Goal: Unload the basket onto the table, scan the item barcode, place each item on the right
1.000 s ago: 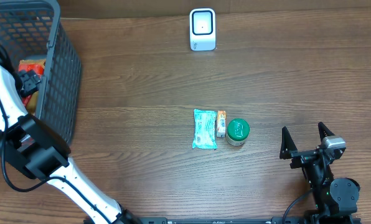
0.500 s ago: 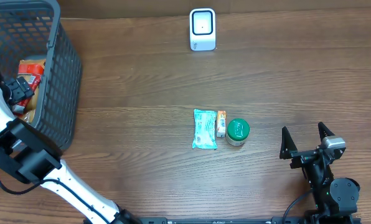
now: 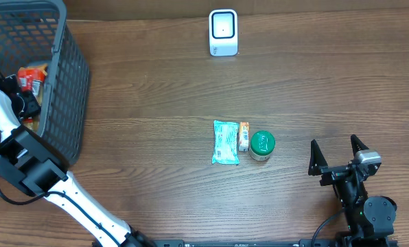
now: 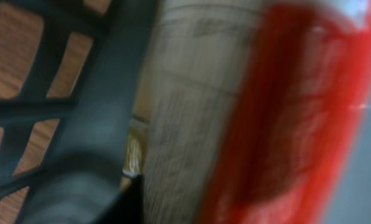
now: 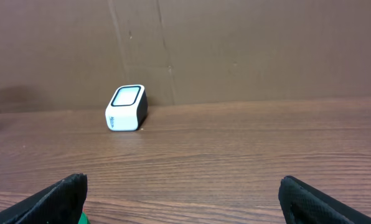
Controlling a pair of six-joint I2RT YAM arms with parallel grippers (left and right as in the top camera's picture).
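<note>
A red packet [image 3: 31, 75], judged the item due for scanning, lies inside the dark wire basket [image 3: 66, 62] at the table's far left corner, among other goods too hidden to name. The left gripper [image 3: 26, 98] reaches down into the basket right beside it. The left wrist camera is so close that the packet's red and beige wrapper [image 4: 285, 112] fills the blurred view next to the basket mesh [image 4: 79, 124]. Whether the fingers are clamped on the packet cannot be told, as neither view shows them clearly.

The white barcode scanner [image 3: 223, 32] stands at the far edge of the table, well apart from the basket, with its window facing up and forward. By the look of it, the packet would have to be lifted out and carried across with its code turned to that window.

A teal sachet [image 3: 225, 143], a small orange packet [image 3: 243, 136] and a green-lidded jar [image 3: 262, 145] lie side by side mid-table. They seem to be set out of the scanner's way.

The right gripper [image 3: 337, 155] is parked at the near right edge. Its fingers are spread wide and empty, aimed at the scanner [image 5: 126, 108], and it is apparently idle.
</note>
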